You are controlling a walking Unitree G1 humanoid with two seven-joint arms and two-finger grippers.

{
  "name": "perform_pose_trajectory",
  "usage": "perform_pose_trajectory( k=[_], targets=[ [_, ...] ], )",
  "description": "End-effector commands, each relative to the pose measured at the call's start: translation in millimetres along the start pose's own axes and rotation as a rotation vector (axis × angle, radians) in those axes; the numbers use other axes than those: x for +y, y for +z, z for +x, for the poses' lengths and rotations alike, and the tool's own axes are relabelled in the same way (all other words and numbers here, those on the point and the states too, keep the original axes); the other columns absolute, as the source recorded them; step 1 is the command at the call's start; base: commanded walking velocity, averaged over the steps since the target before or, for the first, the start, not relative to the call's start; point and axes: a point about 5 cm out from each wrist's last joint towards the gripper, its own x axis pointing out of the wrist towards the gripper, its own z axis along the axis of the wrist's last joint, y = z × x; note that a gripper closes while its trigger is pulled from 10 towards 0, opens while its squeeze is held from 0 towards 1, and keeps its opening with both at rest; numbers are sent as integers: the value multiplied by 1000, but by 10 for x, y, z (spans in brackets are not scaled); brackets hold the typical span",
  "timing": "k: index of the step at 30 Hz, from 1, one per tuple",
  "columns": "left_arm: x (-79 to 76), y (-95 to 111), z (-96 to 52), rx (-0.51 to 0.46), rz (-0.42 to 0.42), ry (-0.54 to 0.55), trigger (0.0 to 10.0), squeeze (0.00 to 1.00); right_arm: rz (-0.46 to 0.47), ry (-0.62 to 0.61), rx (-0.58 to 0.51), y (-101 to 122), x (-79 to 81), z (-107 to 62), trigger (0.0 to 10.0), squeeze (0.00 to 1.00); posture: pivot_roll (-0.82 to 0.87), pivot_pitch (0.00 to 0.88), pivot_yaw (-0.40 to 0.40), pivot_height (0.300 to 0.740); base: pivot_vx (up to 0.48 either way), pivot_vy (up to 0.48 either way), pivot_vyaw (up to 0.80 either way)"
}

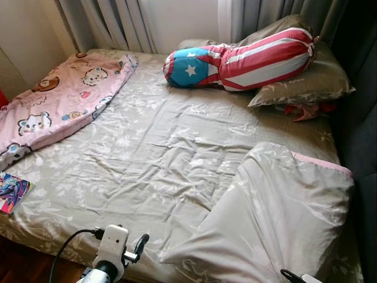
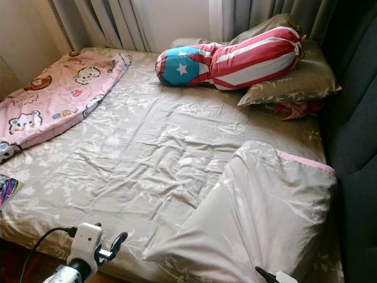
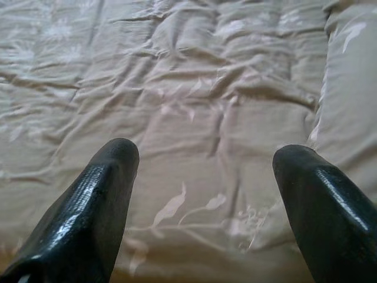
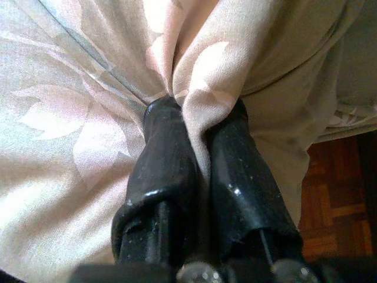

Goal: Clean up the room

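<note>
The right gripper (image 4: 191, 118) has its two black fingers pressed together on a pinched fold of the grey floral blanket (image 1: 283, 212), cloth bunched up between them, while the left gripper (image 3: 203, 159) hovers over the bedsheet (image 1: 159, 147) with its fingers wide apart and nothing between them. From the head camera, the blanket lies folded back on itself at the near right corner of the bed, a thin pink edge (image 1: 321, 162) showing along its far side, and its near edge drapes toward the robot. The left arm reaches up from the foot of the bed, just left of the blanket's nearest corner. Farther off, a pink cartoon-print quilt (image 1: 59, 100) lies along the left side, a red, white and blue striped bolster (image 1: 241, 59) rests across the head of the bed against grey pillows (image 1: 306, 82), and a colourful booklet (image 1: 12, 191) sits at the near left edge. The blanket looks light, soft and limp, so it will likely sag and fold wherever it is unsupported, and a one-point hold would probably let the rest trail. The smooth weave may slip, so a deep pinch at an edge or corner seems wisest. The open left gripper would do well to take the nearest corner so the blanket can be spread between both arms.
</note>
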Motion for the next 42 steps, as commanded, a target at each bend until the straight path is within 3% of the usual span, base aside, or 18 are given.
perform_pose_trajectory(
  k=[1,8,9,10,11,12,16,18,21,25,31,34,42],
  targets=[
    [-15,-43,4,16,4,-3,10000,0,-16,41,52,-112,84,-15,0,0,94,63,60,694,0,0,0],
    [-68,-48,120,14,-14,6,10000,0,-59,27,46,-27,39,10,0,0,73,25,33,694,0,0,0],
    [-74,-57,133,16,-17,9,10000,0,-81,29,44,-16,34,12,5333,0,69,22,30,694,0,0,0],
    [-77,-63,139,17,-19,10,10000,0,-90,32,41,-11,34,12,5333,0,68,19,28,694,0,0,0],
    [-80,-82,144,23,-25,15,10000,0,-131,41,31,8,35,15,10000,0,67,14,23,694,0,0,0],
    [-80,-82,144,23,-25,15,10000,0,-131,41,31,8,35,15,10000,0,67,14,23,694,0,0,0],
    [-88,-152,162,44,-50,36,10000,0,-406,58,-26,146,9,34,10000,0,55,1,8,694,0,0,0],
    [-95,-160,170,45,-50,37,10000,0,-428,54,-31,164,-10,35,10000,0,52,0,3,694,0,0,0],
    [-121,-191,190,53,-60,45,10000,0,-421,1,-52,283,-179,40,10000,0,45,0,-9,694,0,0,0],
    [-156,-217,218,60,-72,51,10000,0,-452,-6,-96,419,-210,54,10000,0,30,0,-22,694,0,0,0],
    [-166,-233,261,71,-94,68,10000,0,-320,25,-186,616,-131,75,10000,0,16,0,-31,694,0,0,0],
    [-144,-175,316,49,-119,93,10000,0,-203,59,-268,824,-47,90,10000,0,-11,18,-50,694,0,0,0],
    [-155,-170,332,37,-127,102,10000,0,-160,120,-406,1129,83,74,10000,0,-20,21,-51,694,0,0,0]
  ],
)
